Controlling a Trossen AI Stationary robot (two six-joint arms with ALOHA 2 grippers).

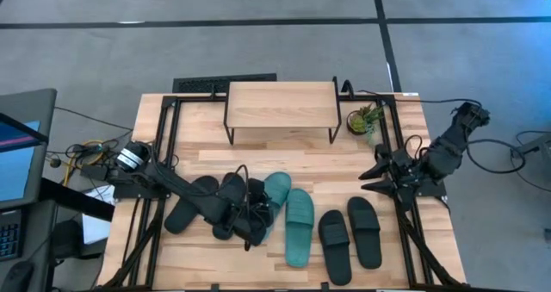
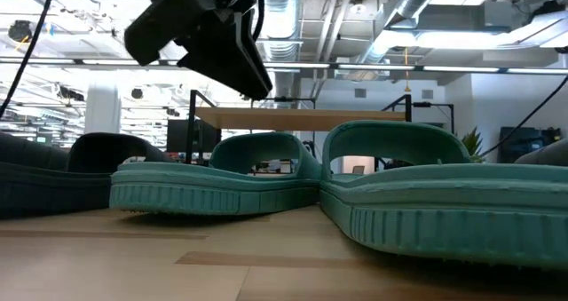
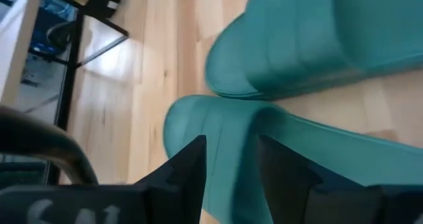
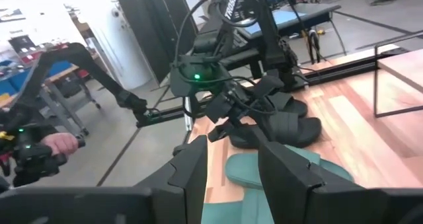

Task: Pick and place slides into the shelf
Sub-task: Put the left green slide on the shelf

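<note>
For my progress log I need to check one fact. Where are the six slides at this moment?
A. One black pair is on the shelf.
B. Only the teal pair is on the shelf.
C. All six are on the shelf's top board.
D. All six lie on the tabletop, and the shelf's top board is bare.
D: in the high view the teal slides and both black pairs lie on the tabletop, while the shelf carries nothing on its top board.

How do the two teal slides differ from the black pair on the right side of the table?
The teal slides touch and lie staggered; the black pair lies apart, nearly side by side. The left gripper hangs open over one teal slide; the right gripper is nowhere near the black pair. All four rest flat, straps up, off the shelf.
</note>
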